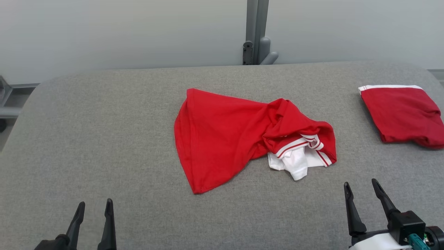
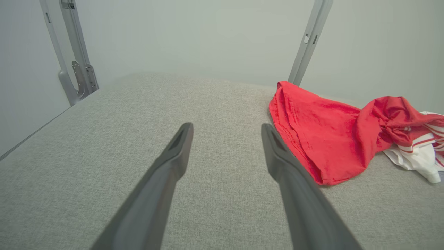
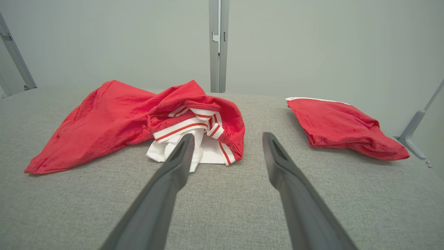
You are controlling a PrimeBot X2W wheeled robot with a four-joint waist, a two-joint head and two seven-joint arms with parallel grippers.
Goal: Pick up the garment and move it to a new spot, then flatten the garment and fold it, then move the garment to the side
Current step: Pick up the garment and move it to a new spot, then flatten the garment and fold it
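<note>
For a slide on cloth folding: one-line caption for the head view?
Crumpled red garment on the grey table, folded red garment at far right; left tool and right tool open, touching neither.

The left tool [image 1: 95, 202] sits low on the robot's left side. Its two long dark fingers [image 1: 108, 222] point forward and lean slightly inward. They stand wide apart with nothing between them. Along its own wrist, the pair spreads in a V, tips well separated. The right tool [image 1: 360, 182] reaches a little farther forward than the left one. Its jaws are parted just as wide and hold nothing, and its fingers also lean slightly inward. Behind them sits a black wrist block [image 1: 406, 224] with a teal connector [image 1: 416, 241] at its lower corner, joined to a pale forearm [image 1: 380, 242].
</note>
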